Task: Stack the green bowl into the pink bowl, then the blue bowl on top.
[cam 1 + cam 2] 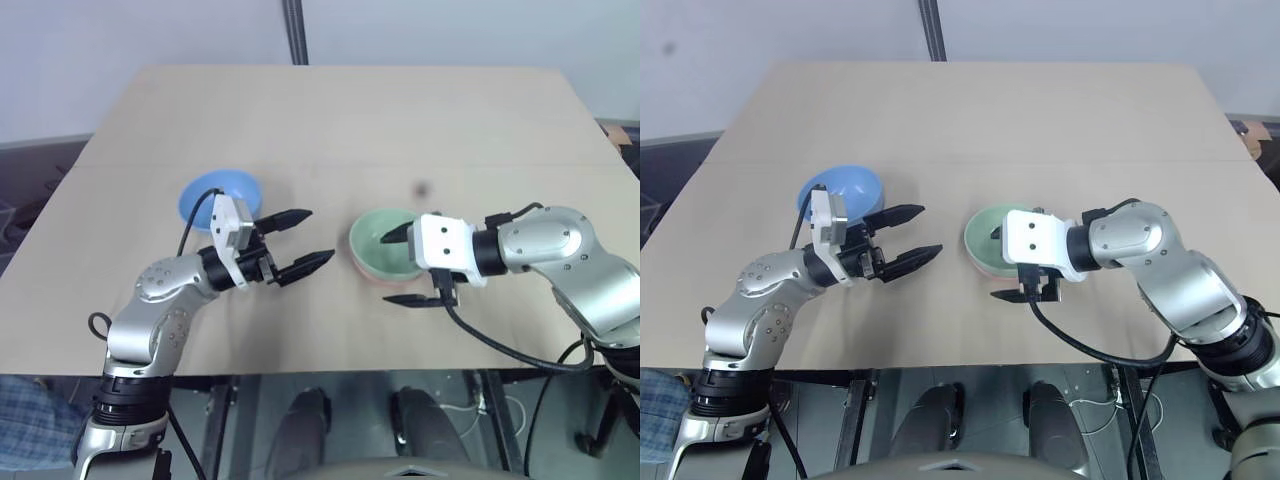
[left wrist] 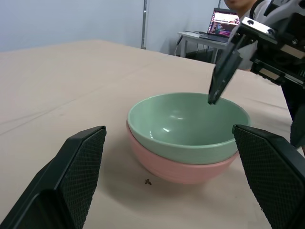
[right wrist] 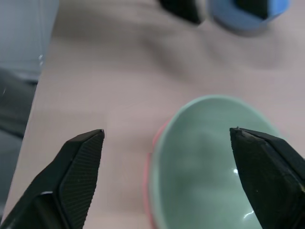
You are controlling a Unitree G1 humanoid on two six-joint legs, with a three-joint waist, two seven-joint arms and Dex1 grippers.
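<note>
Left gripper [image 1: 303,250]: nearest the robot on its left side, fingers spread wide with nothing between them, pointing across the table toward the stacked bowls and well short of them.
Right gripper [image 1: 400,268]: on the robot's right, fingers apart and released; one fingertip hangs over the green bowl's rim, the other lies outside the stack near the table edge. It grips nothing.
Green bowl [image 2: 188,125]: nested upright inside the pink bowl, its rim standing above the pink one, hollow empty.
Pink bowl [image 2: 186,170]: under the green bowl, resting on the table between the two grippers; only a band of its wall shows.
Small dark speck [image 2: 147,181]: on the table just beside the pink bowl's base; too small to identify.
Blue bowl [image 1: 222,196]: farther back on the robot's left, alone, behind the left gripper; it seems slightly tilted, though that is hard to judge.
Table [image 1: 350,120]: pale wood top, with a faint dark spot [image 1: 422,188] beyond the stack.
Laptop [image 2: 223,23]: open on a far desk, screen lit.
</note>
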